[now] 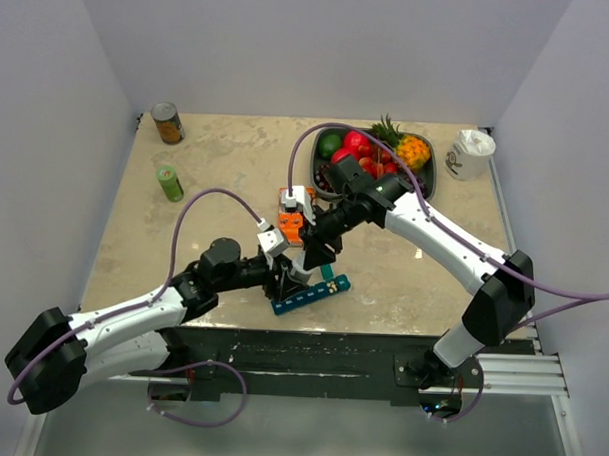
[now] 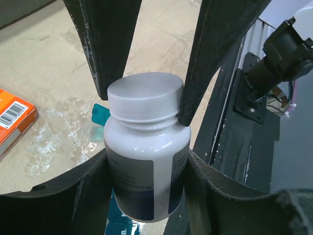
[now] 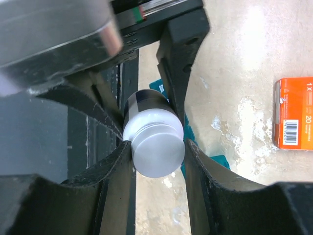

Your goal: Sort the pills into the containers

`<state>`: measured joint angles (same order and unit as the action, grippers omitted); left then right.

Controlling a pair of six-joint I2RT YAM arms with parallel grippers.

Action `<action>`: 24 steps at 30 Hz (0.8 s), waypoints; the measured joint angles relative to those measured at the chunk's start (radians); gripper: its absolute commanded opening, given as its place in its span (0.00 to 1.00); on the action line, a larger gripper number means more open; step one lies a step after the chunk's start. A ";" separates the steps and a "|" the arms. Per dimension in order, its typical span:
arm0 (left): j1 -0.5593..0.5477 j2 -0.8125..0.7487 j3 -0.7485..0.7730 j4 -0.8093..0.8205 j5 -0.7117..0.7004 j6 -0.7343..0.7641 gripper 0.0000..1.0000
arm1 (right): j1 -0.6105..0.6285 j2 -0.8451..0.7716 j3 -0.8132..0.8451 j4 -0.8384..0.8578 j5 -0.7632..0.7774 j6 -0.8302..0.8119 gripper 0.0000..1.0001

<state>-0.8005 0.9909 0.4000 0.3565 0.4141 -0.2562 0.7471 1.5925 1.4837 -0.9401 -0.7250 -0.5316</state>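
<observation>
A small white bottle (image 2: 145, 161) with a dark blue label hangs upright between my two grippers, just above the teal containers strip (image 1: 312, 293). The left gripper (image 2: 146, 164) is shut on the bottle's body. From above, the right gripper (image 3: 157, 147) is shut on the bottle's white cap (image 3: 157, 152), one finger (image 2: 105, 58) on each side of it. Parts of the teal strip (image 2: 100, 115) show behind and under the bottle, and again in the right wrist view (image 3: 217, 161). No pills are in view.
A flat orange box (image 1: 290, 223) lies just behind the grippers. At the back right stands a dark bowl of fruit (image 1: 426, 182) beside a white cup (image 1: 470, 154). At the back left are a tin can (image 1: 168, 123) and a green can (image 1: 169, 181). The table's near edge runs close in front of the strip.
</observation>
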 measured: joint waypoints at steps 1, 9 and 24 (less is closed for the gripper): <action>0.000 0.005 0.000 -0.001 -0.011 -0.008 0.00 | -0.004 0.007 0.000 0.008 -0.005 0.018 0.09; 0.014 0.008 -0.003 0.020 0.037 -0.048 0.00 | -0.027 0.030 0.021 -0.027 -0.088 -0.026 0.07; 0.089 0.042 0.005 0.261 0.439 -0.196 0.00 | -0.006 -0.124 0.027 -0.180 -0.173 -0.465 0.13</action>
<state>-0.7116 1.0332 0.4053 0.6178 0.8528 -0.4519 0.7410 1.4685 1.5108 -1.1198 -0.8978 -0.9962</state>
